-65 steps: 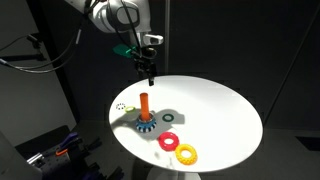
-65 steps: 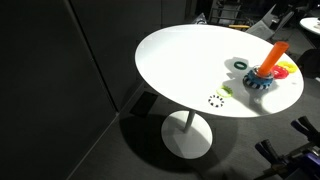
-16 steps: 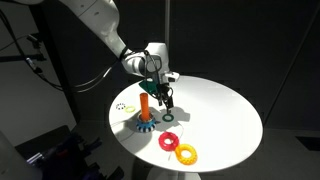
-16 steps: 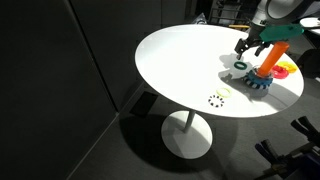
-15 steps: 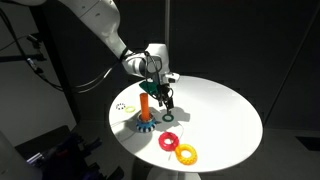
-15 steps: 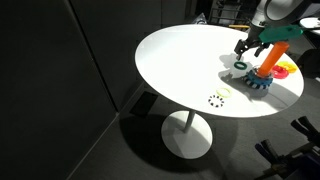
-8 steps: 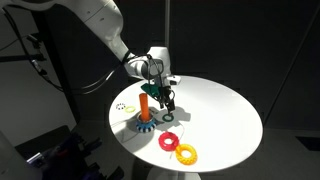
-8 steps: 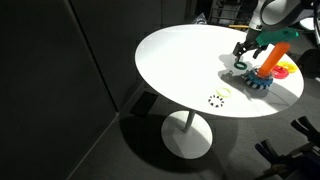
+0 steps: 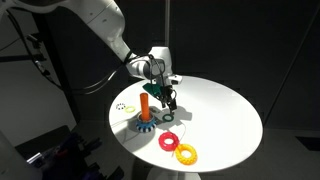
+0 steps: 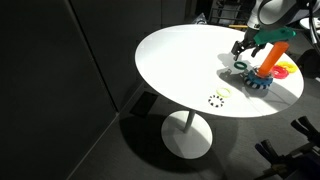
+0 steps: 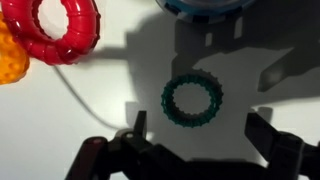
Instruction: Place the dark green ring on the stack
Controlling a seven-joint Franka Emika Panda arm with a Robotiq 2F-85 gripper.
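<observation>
Where the wrist camera looks straight down, the green ring (image 11: 168,102) lies flat on the white surface (image 11: 90,110), whole outline showing, toothed edge.
- Fingers (image 11: 268,140) spread wide, one tip at each side and slightly below the ring in this view. No contact visible. Holding nothing.
- Ring sits in the gap ahead of the tips, not between the pads.
- Top edge of the view: a slice of the blue base (image 11: 205,5), apart from the ring. The peg does not show here.
- Upper left: red ring (image 11: 63,30), with the yellow ring (image 11: 10,58) against it at the frame edge.

Exterior views give what the wrist view cannot: height and layout.
- Arm (image 9: 130,62) reaches down over the round surface (image 9: 220,115); the fingers (image 9: 168,103) hang low above the green ring (image 9: 168,118). They do not touch the surface.
- Stack (image 9: 144,108) stands upright just beside the ring: orange peg, blue toothed base, nothing on the peg.
- Red ring (image 9: 168,141) and yellow ring (image 9: 186,154) lie nearer the surface's rim, side by side.
- Small dotted disc (image 9: 122,106) on the far side of the stack from the ring.

From the opposite side:
- Green ring (image 10: 240,66) under the fingers (image 10: 243,55), near the stack (image 10: 270,60).
- Dotted disc (image 10: 216,99) sits apart, toward the near rim.
- The red and yellow rings are partly hidden behind the stack here.
- The surface's pedestal foot (image 10: 188,138) shows whole only in this view.
</observation>
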